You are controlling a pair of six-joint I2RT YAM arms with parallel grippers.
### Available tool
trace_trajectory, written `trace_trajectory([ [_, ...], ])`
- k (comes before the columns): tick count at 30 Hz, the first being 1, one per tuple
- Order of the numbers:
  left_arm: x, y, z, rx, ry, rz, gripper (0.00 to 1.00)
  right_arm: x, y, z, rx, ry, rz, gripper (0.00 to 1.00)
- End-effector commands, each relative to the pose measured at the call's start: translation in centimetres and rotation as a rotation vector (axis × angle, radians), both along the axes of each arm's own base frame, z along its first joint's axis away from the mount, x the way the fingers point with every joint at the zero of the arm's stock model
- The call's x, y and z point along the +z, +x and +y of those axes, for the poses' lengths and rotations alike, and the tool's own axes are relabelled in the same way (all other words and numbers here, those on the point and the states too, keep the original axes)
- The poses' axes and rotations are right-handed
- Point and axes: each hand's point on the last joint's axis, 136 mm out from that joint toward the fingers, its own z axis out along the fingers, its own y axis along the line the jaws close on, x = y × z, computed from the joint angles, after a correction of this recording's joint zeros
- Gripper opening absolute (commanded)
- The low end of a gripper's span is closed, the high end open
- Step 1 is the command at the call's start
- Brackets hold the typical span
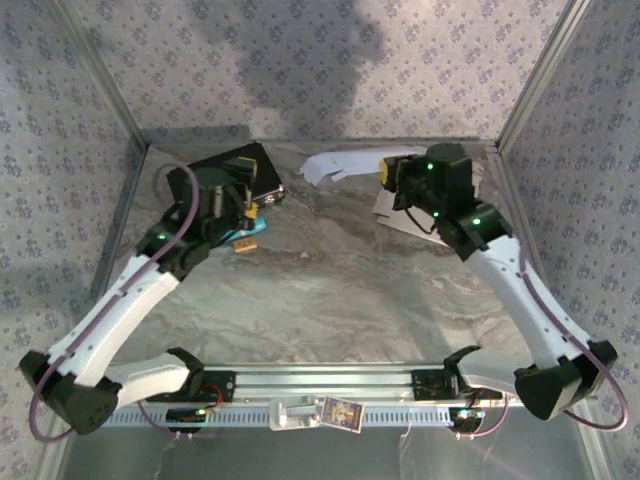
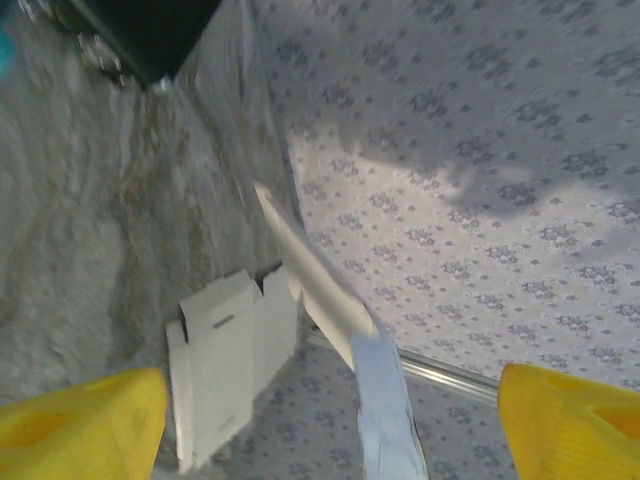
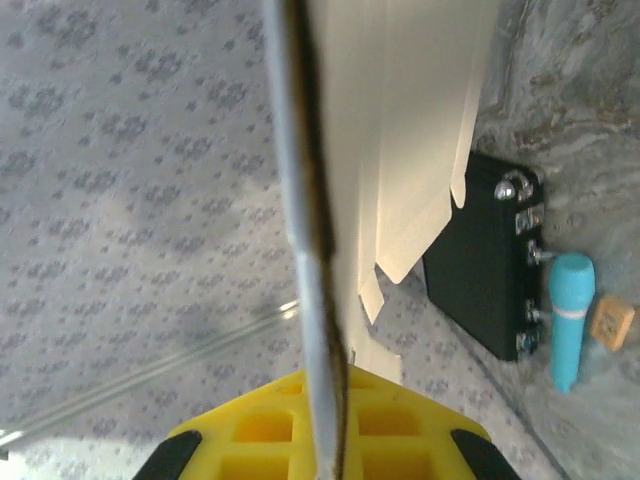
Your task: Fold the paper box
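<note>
The left pincer (image 1: 246, 211) is hovering wide open, holding nothing, above the grey marbled counter (image 1: 330, 290). Farther back, the right pincer (image 3: 315, 440) is gripping the flat white paper box blank (image 1: 338, 165), its long axis stretching leftward toward the left pincer.

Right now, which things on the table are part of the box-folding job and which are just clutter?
Job:
- paper box, held up in the right pincer
- flat white card blank on the table, probably part of it

Lying about:
- black case
- blue cylinder
- small wooden block
</note>
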Motion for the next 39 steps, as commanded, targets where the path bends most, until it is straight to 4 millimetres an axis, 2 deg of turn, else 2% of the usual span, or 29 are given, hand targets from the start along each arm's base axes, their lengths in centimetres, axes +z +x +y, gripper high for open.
trace_trajectory([
  [1, -2.2, -3.1, 4.2, -0.005, 0.255, 0.133, 0.86, -2.8, -6.1, -1.7, 0.058, -0.127, 0.266, 0.0],
  [4, -2.0, -3.6, 4.9, -0.02, 0.279, 0.137, 0.85, -1.7, -9.0, -3.0, 0.047, -0.181, 0.361, 0.0],
  [7, -3.3, -3.9, 4.7, -0.061, 0.282, 0.205, 0.84, -0.9, -10.2, -3.8, 0.032, -0.223, 0.434, 0.0],
  [10, -5.1, -4.3, 3.9, -0.127, 0.277, 0.305, 0.84, -2.2, -11.2, -3.6, 0.045, -0.262, 0.625, 0.0],
  [13, -7.4, -4.5, 2.7, -0.189, 0.248, 0.411, 0.84, -4.0, -9.5, -2.6, 0.066, -0.308, 0.773, 0.0],
  [19, -9.8, -3.7, 0.5, -0.305, 0.236, 0.49, 0.83, -9.7, -2.5, 1.1, 0.131, -0.352, 0.957, 0.0],
  [23, -9.6, -2.4, -0.9, -0.395, 0.269, 0.433, 0.82, -12.4, 0.0, 2.4, 0.168, -0.378, 1.003, 0.0],
  [26, -9.6, -1.9, -1.1, -0.452, 0.331, 0.415, 0.81, -14.1, 2.0, 3.7, 0.204, -0.385, 0.953, 0.0],
  [30, -10.6, -1.3, -1.9, -0.536, 0.382, 0.391, 0.8, -15.9, 3.8, 4.7, 0.249, -0.403, 0.855, 0.0],
  [34, -11.6, -0.3, -3.0, -0.61, 0.422, 0.35, 0.79, -17.6, 3.7, 4.8, 0.265, -0.4, 0.826, 0.0],
  [37, -10.5, 0.9, -5.3, -0.701, 0.498, 0.205, 0.76, -19.2, 3.2, 5.0, 0.298, -0.38, 0.847, 0.0],
  [39, -9.1, 0.9, -7.2, -0.795, 0.676, 0.052, 0.75, -19.8, 2.7, 5.0, 0.318, -0.384, 0.878, 0.0],
])
